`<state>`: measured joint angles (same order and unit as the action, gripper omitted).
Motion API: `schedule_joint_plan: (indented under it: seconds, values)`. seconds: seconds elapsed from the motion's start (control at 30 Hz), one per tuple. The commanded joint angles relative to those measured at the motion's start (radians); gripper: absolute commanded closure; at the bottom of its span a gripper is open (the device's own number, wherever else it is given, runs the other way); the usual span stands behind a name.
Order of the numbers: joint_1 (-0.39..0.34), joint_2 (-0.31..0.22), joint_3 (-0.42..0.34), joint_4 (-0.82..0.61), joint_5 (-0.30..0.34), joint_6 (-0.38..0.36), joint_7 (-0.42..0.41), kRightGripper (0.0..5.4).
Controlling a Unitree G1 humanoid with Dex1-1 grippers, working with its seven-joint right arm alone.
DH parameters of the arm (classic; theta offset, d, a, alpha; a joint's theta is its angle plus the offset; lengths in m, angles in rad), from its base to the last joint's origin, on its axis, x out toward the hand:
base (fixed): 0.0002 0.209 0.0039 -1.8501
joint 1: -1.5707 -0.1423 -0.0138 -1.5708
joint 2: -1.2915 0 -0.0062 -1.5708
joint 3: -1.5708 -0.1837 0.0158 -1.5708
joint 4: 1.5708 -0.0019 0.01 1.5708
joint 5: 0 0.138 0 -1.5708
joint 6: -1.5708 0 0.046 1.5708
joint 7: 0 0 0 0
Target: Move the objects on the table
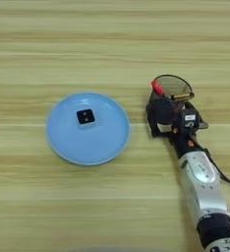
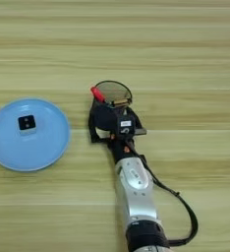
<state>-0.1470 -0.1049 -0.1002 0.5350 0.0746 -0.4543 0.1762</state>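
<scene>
A black mesh cup (image 1: 170, 83) stands right of the table's middle. From its rim pokes the red end of a pen (image 1: 158, 88), and the amber handle of a screwdriver (image 1: 182, 96) lies against the rim's near side. My right gripper (image 1: 172, 119) reaches in from the bottom right on its silver forearm (image 1: 201, 179). It is open. One black finger (image 1: 151, 117) stands left of the cup's lower body and the other is on its right, so the cup sits between them. I cannot tell whether they touch it. The cup's base is hidden by the gripper.
A round blue plate (image 1: 63, 142) lies left of centre on the wood-grain table (image 1: 112, 44), with a small black square block (image 1: 85, 117) on it. A black cable (image 2: 186, 206) loops beside the forearm.
</scene>
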Motion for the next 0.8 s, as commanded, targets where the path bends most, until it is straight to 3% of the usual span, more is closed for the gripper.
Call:
schedule_joint_plan:
  seconds: [0.03,0.7,0.8]
  values:
    - [-0.086,-0.018,-0.009,-0.012,0.007,-0.023,0.004,0.01]
    - [-0.171,-0.011,-0.015,0.107,0.016,-0.049,0.025,0.01]
    - [-0.167,-0.007,-0.015,0.108,0.026,-0.061,0.042,0.28]
